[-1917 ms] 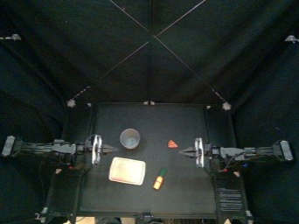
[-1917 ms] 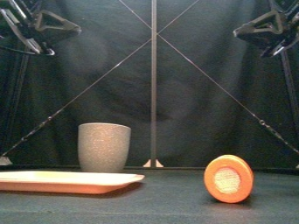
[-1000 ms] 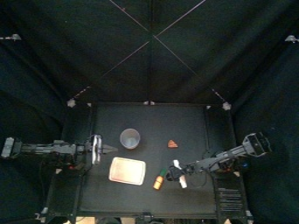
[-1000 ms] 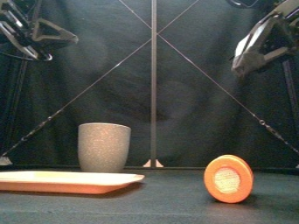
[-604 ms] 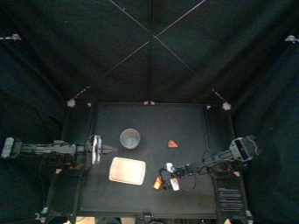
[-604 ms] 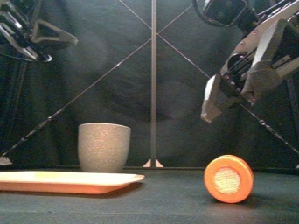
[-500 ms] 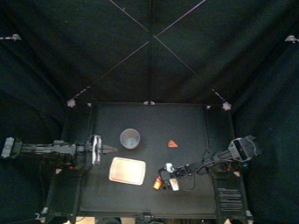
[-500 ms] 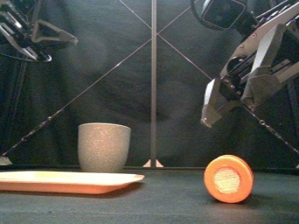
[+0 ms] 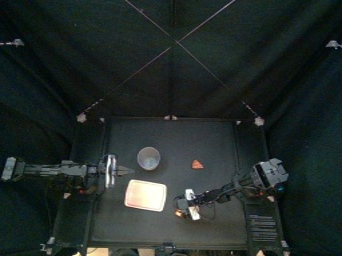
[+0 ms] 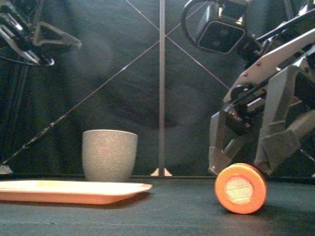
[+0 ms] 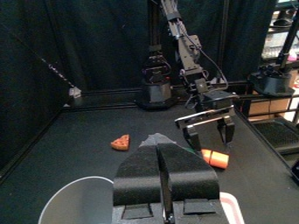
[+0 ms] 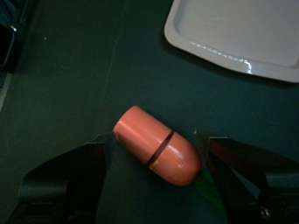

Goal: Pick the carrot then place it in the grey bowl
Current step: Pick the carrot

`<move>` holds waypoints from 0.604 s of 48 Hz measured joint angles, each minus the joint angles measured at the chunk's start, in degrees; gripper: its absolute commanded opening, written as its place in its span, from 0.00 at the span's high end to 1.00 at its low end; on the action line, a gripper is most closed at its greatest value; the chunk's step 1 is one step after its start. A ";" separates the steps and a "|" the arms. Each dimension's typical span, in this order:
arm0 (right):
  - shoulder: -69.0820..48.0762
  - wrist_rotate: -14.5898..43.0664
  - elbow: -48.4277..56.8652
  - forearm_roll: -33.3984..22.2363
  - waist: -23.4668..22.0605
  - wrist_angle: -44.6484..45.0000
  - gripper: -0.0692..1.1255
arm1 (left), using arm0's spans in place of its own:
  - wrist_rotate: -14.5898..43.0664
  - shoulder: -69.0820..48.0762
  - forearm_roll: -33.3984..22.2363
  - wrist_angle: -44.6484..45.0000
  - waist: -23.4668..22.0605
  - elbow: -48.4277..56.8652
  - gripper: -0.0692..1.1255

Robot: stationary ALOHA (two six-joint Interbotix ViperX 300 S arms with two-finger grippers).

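Right tool (image 12: pixel 160 159) spread astride carrot (image 12: pixel 152 143); pink tray (image 12: pixel 233 28) edge near.

The right black arm (image 9: pixel 249 181) is reaching in from the right and slanting down, its right gripper (image 12: pixel 160 166) hanging just above the orange toy carrot (image 12: pixel 162 146). Its jaws are spreading wide, one on each side of the carrot, neither touching it. The left black arm (image 9: pixel 51 170) is lying level, well to the left of the carrot, its left gripper (image 11: pixel 162 144) pressing its jaws together.
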 measured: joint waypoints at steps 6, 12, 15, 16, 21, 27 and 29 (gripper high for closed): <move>1.41 0.35 0.00 0.26 0.44 0.09 0.08 | 0.09 -0.09 0.09 0.09 0.00 0.00 0.97; 2.55 0.88 0.00 0.53 0.44 0.09 0.09 | 0.00 -0.09 0.09 0.26 0.00 0.00 0.97; 2.72 0.88 0.00 0.53 0.44 0.09 0.09 | 0.09 0.00 0.09 0.26 0.00 0.00 0.97; 2.81 0.88 0.00 0.53 0.44 0.09 0.10 | 0.09 0.00 0.09 0.18 0.00 0.00 0.97; 2.90 0.88 -0.09 0.62 0.44 0.09 0.15 | 0.09 0.00 0.09 0.26 0.00 -0.09 0.97; 2.99 0.88 -0.26 0.44 0.44 0.09 0.30 | 0.00 0.00 0.09 0.18 0.00 0.00 0.97; 2.99 0.88 -0.35 0.35 0.44 0.09 0.39 | 0.00 0.00 0.09 0.18 0.00 0.00 0.97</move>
